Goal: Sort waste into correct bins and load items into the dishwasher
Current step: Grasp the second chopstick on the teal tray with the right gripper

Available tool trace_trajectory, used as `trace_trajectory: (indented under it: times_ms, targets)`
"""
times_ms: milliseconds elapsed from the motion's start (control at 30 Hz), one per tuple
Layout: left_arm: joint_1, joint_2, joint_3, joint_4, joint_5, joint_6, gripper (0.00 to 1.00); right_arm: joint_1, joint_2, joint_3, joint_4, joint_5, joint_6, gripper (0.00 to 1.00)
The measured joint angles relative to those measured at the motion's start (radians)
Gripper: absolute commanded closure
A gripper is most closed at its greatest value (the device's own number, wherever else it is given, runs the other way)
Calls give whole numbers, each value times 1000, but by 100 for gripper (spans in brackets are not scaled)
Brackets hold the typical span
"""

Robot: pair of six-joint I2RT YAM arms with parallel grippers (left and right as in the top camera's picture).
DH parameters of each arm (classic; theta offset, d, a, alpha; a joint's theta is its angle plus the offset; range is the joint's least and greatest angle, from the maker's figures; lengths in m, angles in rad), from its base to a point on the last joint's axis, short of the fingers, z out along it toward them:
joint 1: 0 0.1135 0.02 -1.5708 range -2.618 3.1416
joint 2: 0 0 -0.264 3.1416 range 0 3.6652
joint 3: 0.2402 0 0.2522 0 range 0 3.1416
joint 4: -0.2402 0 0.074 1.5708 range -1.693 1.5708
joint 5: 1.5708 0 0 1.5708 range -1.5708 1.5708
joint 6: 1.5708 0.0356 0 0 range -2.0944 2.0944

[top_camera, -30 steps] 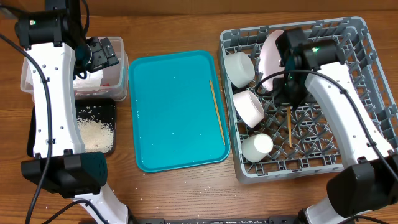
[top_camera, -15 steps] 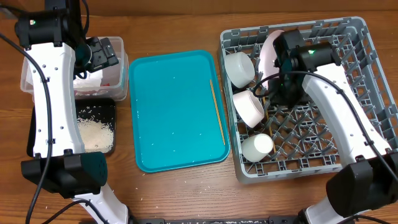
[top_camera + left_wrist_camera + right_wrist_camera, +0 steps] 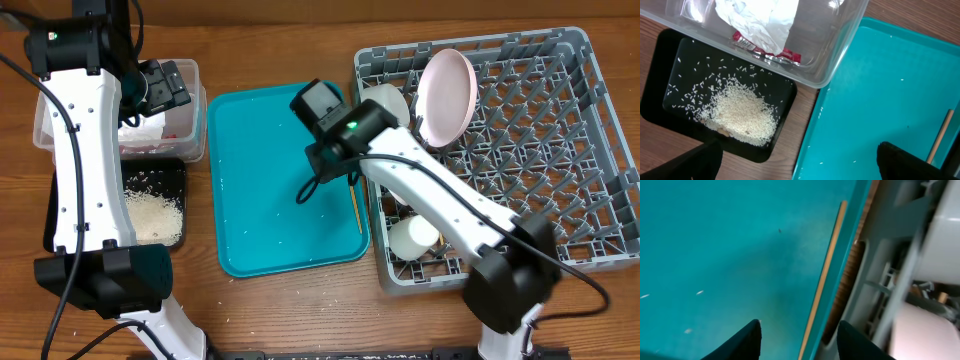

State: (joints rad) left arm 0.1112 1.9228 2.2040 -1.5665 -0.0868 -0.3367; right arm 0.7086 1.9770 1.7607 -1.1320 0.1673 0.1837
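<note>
My right gripper (image 3: 335, 165) is open and empty, low over the right side of the teal tray (image 3: 270, 190). A wooden chopstick (image 3: 827, 265) lies along the tray's right edge, in line with the gap between my fingertips; it also shows in the overhead view (image 3: 354, 208). My left gripper (image 3: 165, 85) is open and empty above the clear tub (image 3: 840, 55), which holds the white napkin (image 3: 760, 20) and the red wrapper (image 3: 767, 47). Rice (image 3: 740, 112) lies in the black tray (image 3: 670, 75). The grey dish rack (image 3: 570, 60) holds a pink plate (image 3: 445, 95), a white bowl (image 3: 385, 105) and a white cup (image 3: 415, 235).
My right arm crosses the rack's left edge and hides part of another white bowl (image 3: 400, 195). A few loose rice grains (image 3: 902, 79) lie on the teal tray. Wooden table (image 3: 300, 300) runs along the front.
My right arm has swung left out of the dish rack to the teal tray's right side, uncovering the pink plate. The left arm has not moved.
</note>
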Motion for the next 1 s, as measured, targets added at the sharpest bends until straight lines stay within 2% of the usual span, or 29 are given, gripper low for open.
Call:
trace_trajectory:
  times_ms: [200, 667, 867, 1000]
  targets:
    - [0, 0, 0, 0, 0, 0, 0, -1, 161, 0, 34, 39, 7, 50]
    - [0, 0, 0, 0, 0, 0, 0, -2, 282, 0, 46, 75, 7, 46]
    - [0, 0, 0, 0, 0, 0, 0, -19, 282, 0, 47, 0, -6, 47]
    - [0, 0, 0, 0, 0, 0, 0, -32, 282, 0, 29, -132, -48, 53]
